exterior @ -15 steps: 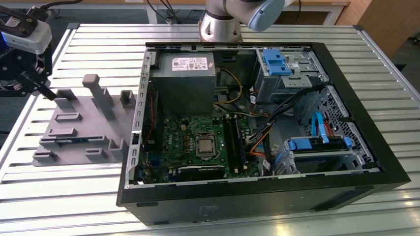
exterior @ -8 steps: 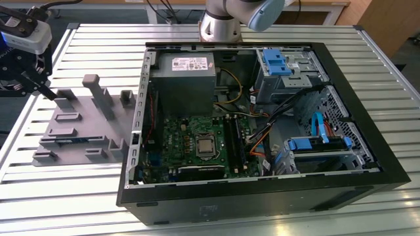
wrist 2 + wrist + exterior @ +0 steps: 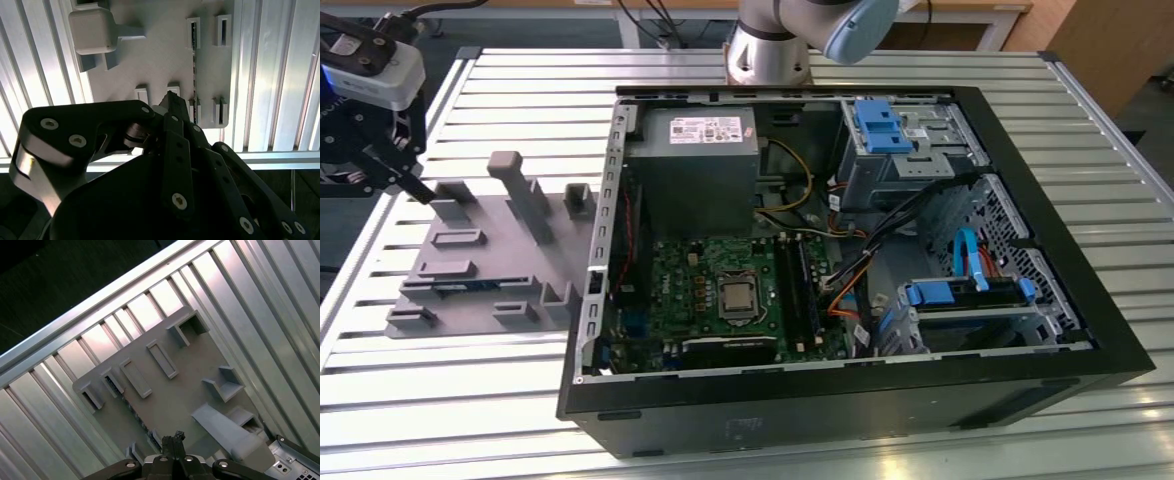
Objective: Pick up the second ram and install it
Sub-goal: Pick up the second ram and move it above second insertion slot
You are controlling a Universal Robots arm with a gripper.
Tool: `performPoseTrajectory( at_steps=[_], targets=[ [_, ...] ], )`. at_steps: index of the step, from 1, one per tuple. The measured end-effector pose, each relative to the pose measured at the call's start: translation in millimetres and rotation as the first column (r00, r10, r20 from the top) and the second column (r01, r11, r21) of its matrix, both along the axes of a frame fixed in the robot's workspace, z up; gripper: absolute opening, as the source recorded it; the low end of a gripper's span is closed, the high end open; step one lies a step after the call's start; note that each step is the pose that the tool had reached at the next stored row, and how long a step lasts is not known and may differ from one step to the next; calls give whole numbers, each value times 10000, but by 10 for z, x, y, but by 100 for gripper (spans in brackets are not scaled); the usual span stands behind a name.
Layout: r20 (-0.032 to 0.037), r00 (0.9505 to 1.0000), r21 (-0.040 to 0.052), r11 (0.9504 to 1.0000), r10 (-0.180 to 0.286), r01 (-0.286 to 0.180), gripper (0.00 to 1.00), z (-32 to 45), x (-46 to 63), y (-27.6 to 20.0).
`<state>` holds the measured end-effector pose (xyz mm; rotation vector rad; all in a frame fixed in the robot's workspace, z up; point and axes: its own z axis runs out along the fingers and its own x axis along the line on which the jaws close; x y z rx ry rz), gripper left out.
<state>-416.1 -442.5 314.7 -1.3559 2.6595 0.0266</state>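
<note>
Second wrist view: I see the ram [image 3: 194, 70] standing on edge in the slots of the grey holder [image 3: 160, 60]. The holder lies on the table [image 3: 280, 75], to the exterior view's left of the open case [image 3: 854, 410]. My claw [image 3: 172, 98] hangs well above the holder beside one end of the ram, fingers pressed together and empty.

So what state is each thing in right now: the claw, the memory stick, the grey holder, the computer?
gripper: shut, holding nothing, above the grey holder.
second ram: standing on edge in the holder's slots, not picked up.
grey holder: lying flat on the table.
computer case: on its side, panel off, motherboard exposed.
processor: bare, no cooler over it.
</note>
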Motion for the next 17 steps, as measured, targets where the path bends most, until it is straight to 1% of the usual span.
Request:
performPoseTrajectory(
  at_steps=[2,3,5,6,10,11,14,17],
  targets=[
    [-5,10000,-1,10000,0,0,11,0,-1,0],
    [-21,10000,0,10000,-1,1,11,0,-1,0],
    [-90,10000,0,10000,-1,1,11,0,-1,1],
    [-104,9999,-1,10000,-2,2,11,0,-2,0],
    [-110,9999,-1,10000,0,0,11,0,0,0],
    [-128,9999,1,10000,0,0,11,-1,0,0],
    [-255,9997,0,10000,0,0,11,0,0,0],
    [-335,9994,0,10000,-1,1,11,0,0,0]
  ],
)
